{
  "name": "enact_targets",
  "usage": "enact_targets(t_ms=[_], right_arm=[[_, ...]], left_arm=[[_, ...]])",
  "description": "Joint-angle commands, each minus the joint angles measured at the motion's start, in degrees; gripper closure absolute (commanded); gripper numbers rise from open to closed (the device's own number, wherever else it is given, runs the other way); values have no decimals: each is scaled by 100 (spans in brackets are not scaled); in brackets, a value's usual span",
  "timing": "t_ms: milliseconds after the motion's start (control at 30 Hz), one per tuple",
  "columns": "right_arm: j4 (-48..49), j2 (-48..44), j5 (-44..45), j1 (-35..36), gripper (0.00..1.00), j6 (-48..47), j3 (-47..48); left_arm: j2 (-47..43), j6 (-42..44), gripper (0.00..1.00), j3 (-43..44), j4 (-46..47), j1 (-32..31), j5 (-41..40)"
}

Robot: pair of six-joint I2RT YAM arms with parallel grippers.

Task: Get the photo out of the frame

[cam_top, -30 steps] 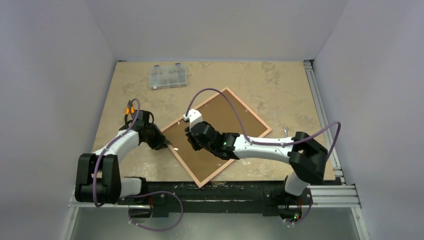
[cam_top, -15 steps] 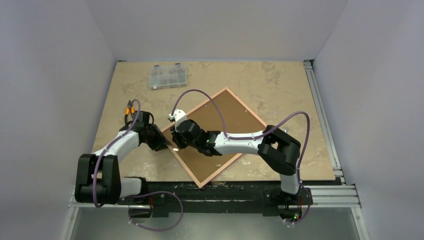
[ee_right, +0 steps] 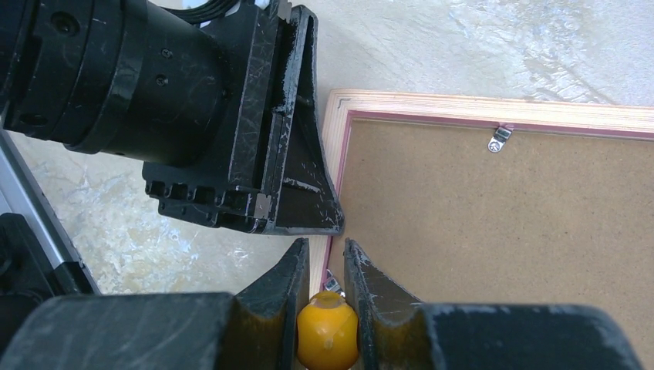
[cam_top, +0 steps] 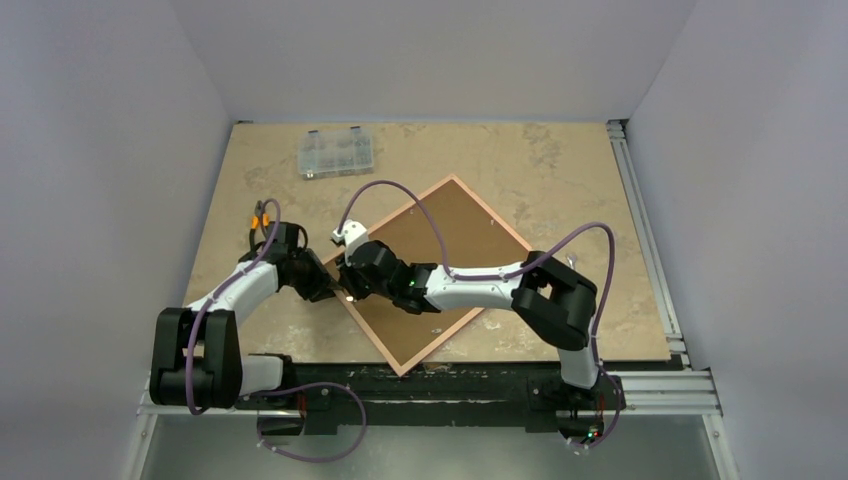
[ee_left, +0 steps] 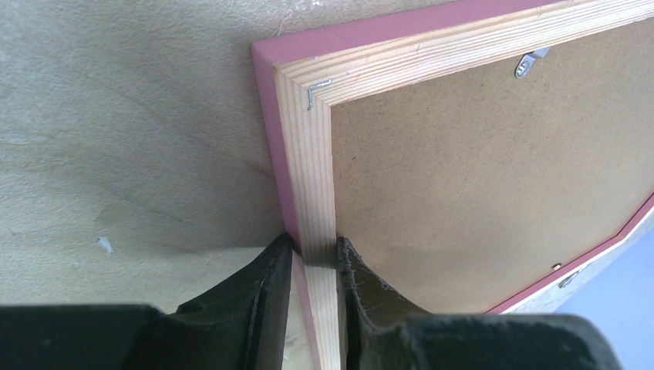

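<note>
Table (cam_top: 565, 165): frame (ee_left: 312, 154) in left hand (ee_left: 312, 253)

Overhead, wrist close-ups sharing frame (ee_left: 312, 177) corner

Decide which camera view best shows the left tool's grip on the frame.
Left wrist: close up, the left tool clamps the frame on its wooden edge. Right wrist shows that tool's outside; top view shows it tiny.

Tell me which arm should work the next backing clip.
Right. The right gripper sits at a metal clip on the frame; the left gripper is busy clamping the frame's rail.
</note>
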Motion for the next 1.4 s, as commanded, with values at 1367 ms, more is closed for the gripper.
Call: enact_targets(t_ms=[1367], right_arm=[[-1528,-2543,1945,-103,100,-51,-655]], left_arm=[[-1077,380,41,-237,83,-156,432]])
